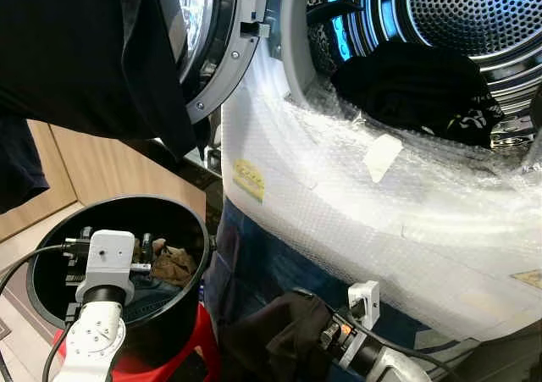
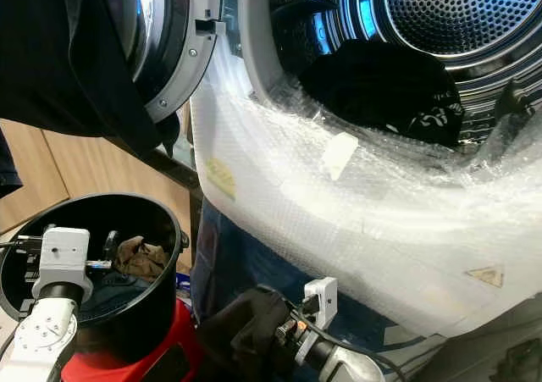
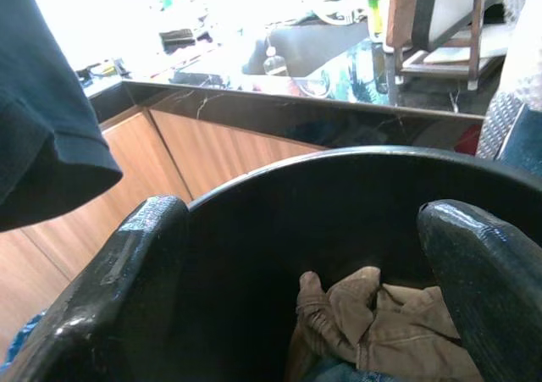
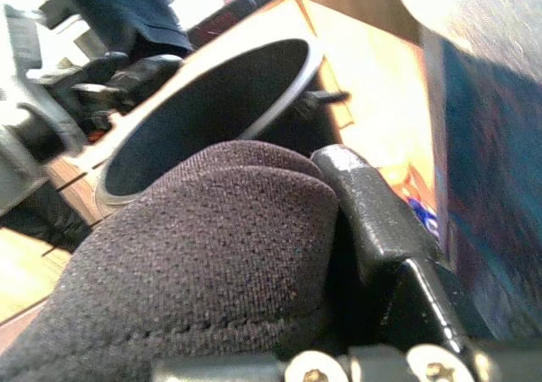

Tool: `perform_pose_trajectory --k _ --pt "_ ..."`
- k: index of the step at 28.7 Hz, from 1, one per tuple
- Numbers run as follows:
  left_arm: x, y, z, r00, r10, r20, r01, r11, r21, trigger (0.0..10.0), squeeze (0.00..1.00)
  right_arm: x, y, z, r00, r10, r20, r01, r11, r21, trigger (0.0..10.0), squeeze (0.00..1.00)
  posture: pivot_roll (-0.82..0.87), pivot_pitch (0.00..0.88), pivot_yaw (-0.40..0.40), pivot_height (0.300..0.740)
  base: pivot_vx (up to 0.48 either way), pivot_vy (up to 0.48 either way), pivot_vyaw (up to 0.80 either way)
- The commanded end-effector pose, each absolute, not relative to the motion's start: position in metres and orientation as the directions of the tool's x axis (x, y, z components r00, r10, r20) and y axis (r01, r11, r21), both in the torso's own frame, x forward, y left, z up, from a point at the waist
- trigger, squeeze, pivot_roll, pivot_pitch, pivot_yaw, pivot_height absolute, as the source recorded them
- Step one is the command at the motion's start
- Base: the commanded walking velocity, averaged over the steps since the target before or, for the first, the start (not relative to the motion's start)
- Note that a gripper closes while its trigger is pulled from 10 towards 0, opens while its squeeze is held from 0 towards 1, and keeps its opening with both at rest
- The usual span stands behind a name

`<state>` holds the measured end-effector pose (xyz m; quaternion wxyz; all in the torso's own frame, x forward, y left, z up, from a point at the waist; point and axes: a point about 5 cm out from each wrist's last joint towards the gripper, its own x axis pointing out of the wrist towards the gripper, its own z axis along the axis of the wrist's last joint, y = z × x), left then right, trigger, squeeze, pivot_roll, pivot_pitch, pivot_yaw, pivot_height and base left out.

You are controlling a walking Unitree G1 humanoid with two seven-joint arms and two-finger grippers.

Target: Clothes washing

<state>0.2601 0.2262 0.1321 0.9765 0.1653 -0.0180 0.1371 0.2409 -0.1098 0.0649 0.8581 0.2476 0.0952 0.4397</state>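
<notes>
R gripper [image 4: 339, 229] is low in front of the washer, jaws clenched on a dark knit garment [image 4: 195, 272] that bulges over the fingers [image 4: 381, 229] and hangs bunched just beside the bucket. L gripper [image 3: 305, 255] sits inside the black bucket [image 1: 182, 217], jaws released & wide apart, nothing between them; a crumpled tan garment [image 3: 381, 323] lies in the bucket bottom just below/ahead of the fingertips, w/ a bit of blue fabric under it. Bucket stands on a red base [image 1: 203, 348], left of the washer front. Washer front panel is wrapped in bubble wrap [image 1: 339, 187], w/ a yellow label [image 1: 248, 179] on it; below the wrap the panel shows dark blue. Door [image 1: 216, 52] is swung open to the left. Drum [image 1: 457, 18] is lit blue inside, perforated back wall visible; a black clothing pile [image 1: 406, 85] w/ some white-patterned fabric rests at the drum's lower lip. A dark navy garment [image 1: 76, 52] hangs at upper left, in front of the door & above the bucket. Wood-panel cabinets [image 1: 93, 174] run behind the bucket, w/ a dark marble tabletop [image 3: 279, 111] on them in the L wrist view.
</notes>
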Motion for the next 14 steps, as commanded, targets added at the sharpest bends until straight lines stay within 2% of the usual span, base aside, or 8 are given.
perform_pose_trajectory --k 1,3,4,7,8,10,11,14 --pt "0.263 0.222 0.133 0.965 0.245 0.092 -0.262 0.914 0.309 10.0 0.0 0.242 -0.112 0.076 0.584 0.807 0.089 -0.735 0.479 0.481 0.0 0.0 0.2 0.0 -0.129 0.74 0.0 0.0 0.0" --pt "0.267 0.209 0.138 0.986 0.121 0.113 -0.15 0.94 0.306 10.0 0.0 0.249 -0.115 0.09 0.591 0.798 0.121 -0.749 0.486 0.451 0.0 0.0 0.2 0.0 -0.13 0.74 0.0 0.0 0.0" --pt "0.267 0.209 0.138 0.986 0.121 0.113 -0.15 0.94 0.306 10.0 0.0 0.249 -0.115 0.09 0.591 0.798 0.121 -0.749 0.486 0.451 0.0 0.0 0.2 0.0 -0.13 0.74 0.0 0.0 0.0" --pt "0.27 0.2 0.145 0.994 0.011 0.106 -0.038 0.966 0.256 10.0 0.0 0.255 -0.114 0.101 0.585 0.797 0.15 -0.769 0.486 0.416 0.0 0.0 0.2 0.0 -0.113 0.74 0.0 0.0 0.0" --pt "0.271 0.197 0.152 0.993 -0.065 0.101 0.036 0.965 0.26 10.0 0.0 0.258 -0.115 0.108 0.581 0.796 0.166 -0.779 0.487 0.395 0.0 0.0 0.21 0.0 -0.114 0.74 0.0 0.0 0.0" --pt "0.27 0.192 0.158 0.98 -0.191 0.054 0.161 0.927 0.339 10.0 0.0 0.26 -0.118 0.115 0.581 0.793 0.182 -0.786 0.488 0.38 0.0 0.0 0.21 0.0 -0.114 0.74 0.0 0.0 0.0" --pt "0.27 0.192 0.158 0.98 -0.191 0.054 0.161 0.927 0.339 10.0 0.0 0.26 -0.118 0.115 0.581 0.793 0.182 -0.786 0.488 0.38 0.0 0.0 0.21 0.0 -0.114 0.74 0.0 0.0 0.0" --pt "0.264 0.189 0.169 0.942 -0.335 0.022 0.309 0.891 0.332 10.0 0.0 0.257 -0.124 0.117 0.554 0.818 0.154 -0.806 0.481 0.346 0.0 0.0 0.21 0.0 -0.116 0.74 0.0 0.0 0.0"
